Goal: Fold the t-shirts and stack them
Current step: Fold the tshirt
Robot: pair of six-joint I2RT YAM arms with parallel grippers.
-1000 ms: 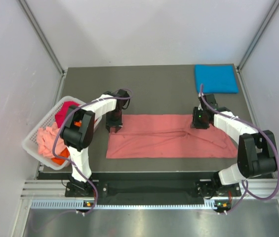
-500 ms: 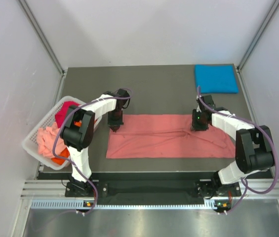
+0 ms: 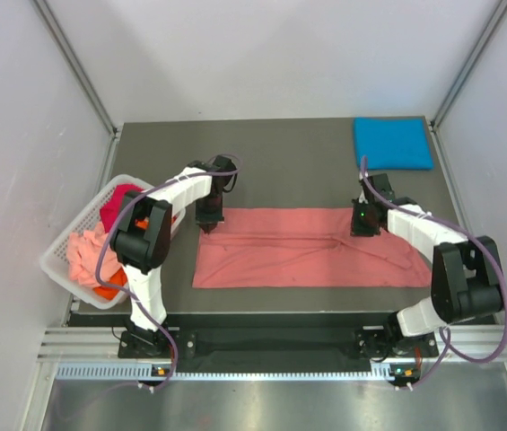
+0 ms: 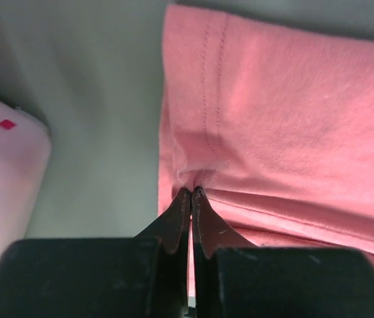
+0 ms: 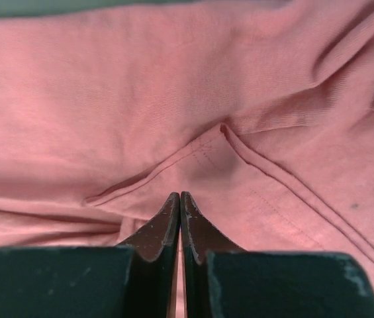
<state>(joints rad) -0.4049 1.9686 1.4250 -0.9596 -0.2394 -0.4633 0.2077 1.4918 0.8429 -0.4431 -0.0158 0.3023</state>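
Grey table [image 3: 280, 162] between pale walls [image 3: 262, 54] fills the overhead view, its near edge cut by the arms' bases; the white slatted basket [image 3: 56, 260] hangs over the left edge, and the magenta shirt [image 3: 120, 199], pale pink shirt [image 3: 83, 253] and orange shirt [image 3: 112, 285] crumpled inside it overlap so that none shows whole; the left arm covers part of the basket's right rim; from above, both sets of fingertips are too small and dark to read, so the wrist views settle them; the left gripper [image 3: 210, 224] has its jaws pressed together, and its wrist view shows a small pucker of cloth gathered into the tips at the hemmed left edge of the salmon-pink t-shirt [image 3: 307, 247]; the right gripper [image 3: 362, 229] also has its jaws together, tips down on the cloth just below a raised diagonal fold, though whether any cloth is caught between them cannot be told; the salmon-pink t-shirt lies flat as a long band across the middle of the table, its far left corner under the left gripper, its far edge right of centre under the right gripper; the blue t-shirt [image 3: 393, 142] sits folded in the far right corner, well apart from both grippers.
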